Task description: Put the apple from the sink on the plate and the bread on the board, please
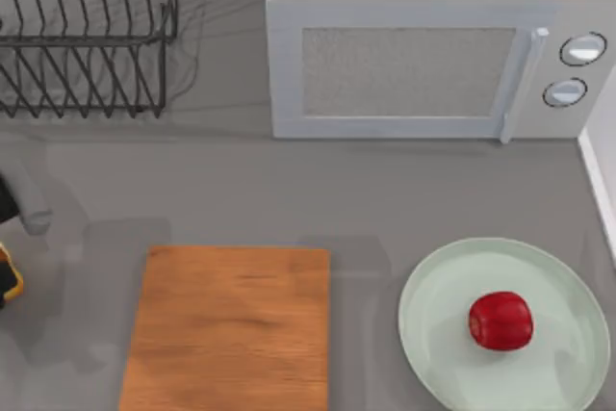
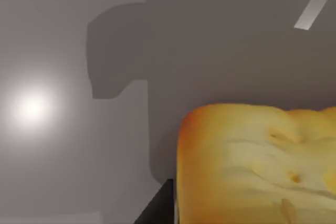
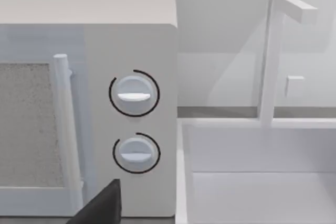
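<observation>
My left gripper (image 1: 6,271), at the table's left edge, grips the golden-yellow toasted bread chunk (image 2: 257,166), bound for the orange-brown wooden board (image 1: 231,329) just right; the glossy red apple (image 1: 500,321) already rests on the pale mint-green plate (image 1: 568,281); right arm parked facing the white microwave (image 3: 89,103).

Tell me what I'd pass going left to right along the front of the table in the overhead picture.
Bread held at the left edge, then the board, then the plate with the apple on it.
</observation>
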Motion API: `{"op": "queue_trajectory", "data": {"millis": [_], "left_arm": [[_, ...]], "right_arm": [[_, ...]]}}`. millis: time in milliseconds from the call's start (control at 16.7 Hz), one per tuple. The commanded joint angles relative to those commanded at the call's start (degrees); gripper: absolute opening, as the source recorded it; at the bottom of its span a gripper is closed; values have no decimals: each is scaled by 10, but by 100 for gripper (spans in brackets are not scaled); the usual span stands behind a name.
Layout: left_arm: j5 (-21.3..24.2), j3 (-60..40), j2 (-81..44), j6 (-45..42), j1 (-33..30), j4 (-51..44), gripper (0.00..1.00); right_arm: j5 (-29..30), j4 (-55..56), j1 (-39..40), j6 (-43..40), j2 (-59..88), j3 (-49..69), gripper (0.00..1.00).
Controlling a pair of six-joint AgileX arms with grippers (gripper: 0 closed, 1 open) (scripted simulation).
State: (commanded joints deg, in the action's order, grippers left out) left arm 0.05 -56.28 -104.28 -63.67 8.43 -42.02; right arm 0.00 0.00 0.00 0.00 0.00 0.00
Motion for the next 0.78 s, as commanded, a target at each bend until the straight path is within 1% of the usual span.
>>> {"op": "queue_trajectory", "data": {"millis": [120, 180, 780], "left_arm": [[0, 0, 0, 0, 0, 0, 2], [0, 0, 0, 0, 0, 0, 0], [0, -8, 4, 0, 0, -9, 0]], "right_arm": [[0, 0, 0, 0, 0, 0, 100], [0, 0, 0, 0, 0, 0, 100], [0, 0, 0, 0, 0, 0, 100]]}}
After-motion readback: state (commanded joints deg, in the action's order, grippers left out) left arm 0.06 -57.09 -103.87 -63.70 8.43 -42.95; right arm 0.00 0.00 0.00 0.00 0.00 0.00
